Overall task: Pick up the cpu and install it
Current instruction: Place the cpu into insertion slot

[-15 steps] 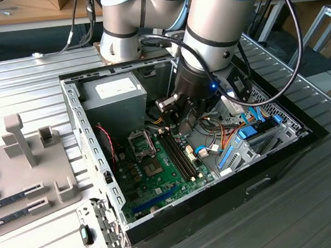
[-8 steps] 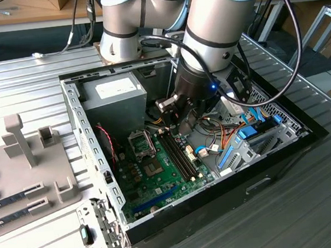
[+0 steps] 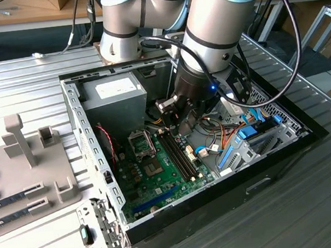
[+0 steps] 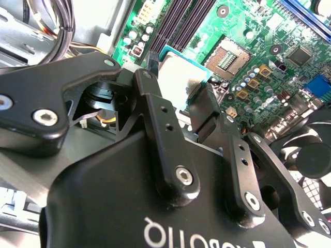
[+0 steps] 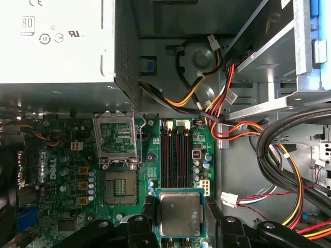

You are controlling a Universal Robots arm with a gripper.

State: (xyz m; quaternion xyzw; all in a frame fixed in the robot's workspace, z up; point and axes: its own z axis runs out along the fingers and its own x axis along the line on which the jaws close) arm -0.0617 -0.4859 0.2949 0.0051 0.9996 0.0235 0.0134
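The cpu point(image 5: 179, 212) point(image 4: 177, 77), a small flat square chip with a silver-grey metal top, is clamped between my gripper's two black fingers point(image 5: 147, 216) in both wrist views. My gripper point(image 5: 179, 215) point(image 4: 178, 94) point(image 3: 180, 121) is shut on it and hovers inside the open computer case, over the memory slots point(image 5: 176, 157). The open socket point(image 5: 120, 187) point(image 4: 227, 57) point(image 3: 141, 143) lies on the green motherboard a short way to the side, with its metal frame point(image 5: 118, 139) flipped up beside it. The chip is clear of the socket.
The grey power-supply box point(image 3: 115, 96) point(image 5: 57, 41) stands at the back of the case. Bundled coloured cables point(image 5: 279, 155) and drive bays point(image 3: 256, 141) crowd the exterior view's right. A black fan point(image 4: 310, 155) sits near the socket. A grey fixture point(image 3: 28, 168) lies outside the case.
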